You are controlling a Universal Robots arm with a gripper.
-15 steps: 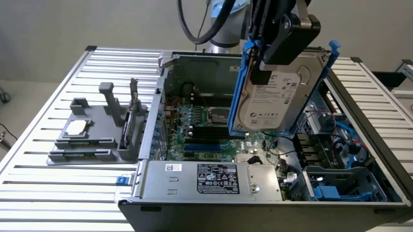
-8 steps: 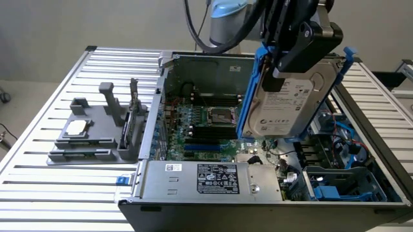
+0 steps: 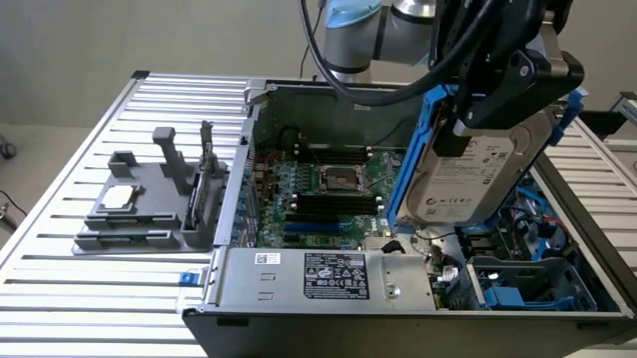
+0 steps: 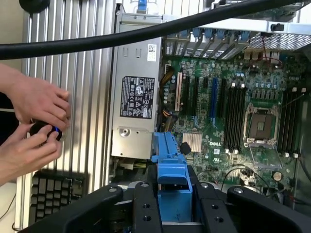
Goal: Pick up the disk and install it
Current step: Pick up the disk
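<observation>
The disk [image 3: 476, 173], a silver hard drive with a white label in a blue carrier, hangs tilted on edge above the open computer case [image 3: 418, 313], over its side at the exterior view's right. My gripper [image 3: 494, 101] is shut on the disk from above. In the wrist view the blue carrier [image 4: 170, 170] sits between my two black fingers [image 4: 145, 206], with the motherboard [image 4: 233, 111] below it.
A silver power supply box [image 3: 329, 274] lies along the case's near side. Blue drive bays [image 3: 523, 291] sit at the case's near corner. A grey tray [image 3: 149, 216] with a small chip [image 3: 118, 196] stands on the slatted table. A person's hands [image 4: 34, 121] hold a small black object near a keyboard [image 4: 53, 191].
</observation>
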